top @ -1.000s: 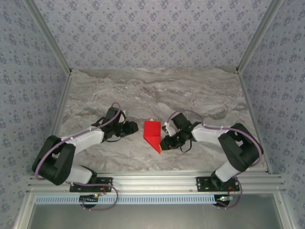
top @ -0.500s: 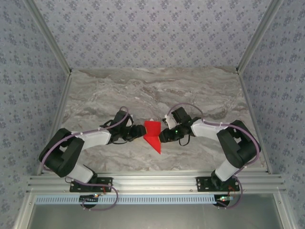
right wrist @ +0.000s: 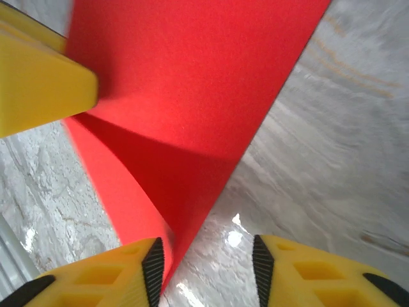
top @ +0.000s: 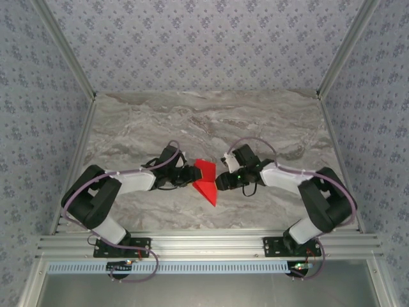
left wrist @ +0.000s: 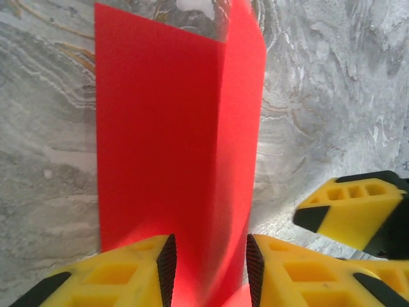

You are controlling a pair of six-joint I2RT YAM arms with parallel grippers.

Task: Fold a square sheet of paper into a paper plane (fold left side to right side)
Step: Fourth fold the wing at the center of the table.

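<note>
The red sheet of paper (top: pixel 205 180) is a creased pointed shape on the marble table, its tip toward the near edge. My left gripper (top: pixel 190 177) is at its left edge and my right gripper (top: pixel 221 180) at its right edge. In the left wrist view the sheet of paper (left wrist: pixel 172 134) has a raised flap running between the pads of the part-shut left gripper (left wrist: pixel 209 275), with red paper filling the gap. In the right wrist view the right gripper (right wrist: pixel 208 268) is open; the sheet of paper (right wrist: pixel 185 96) reaches its left pad, and marble fills the rest of the gap.
The marble table (top: pixel 211 128) stretches behind the paper, bounded by patterned walls and aluminium rails (top: pixel 204 243) at the near edge. A finger of the right gripper (left wrist: pixel 348 208) shows in the left wrist view, and a finger of the left gripper (right wrist: pixel 38 83) in the right wrist view.
The left gripper has closed in on the paper from the left side. The left arm travelled farther right, and the paper's left part now stands up from the table.
</note>
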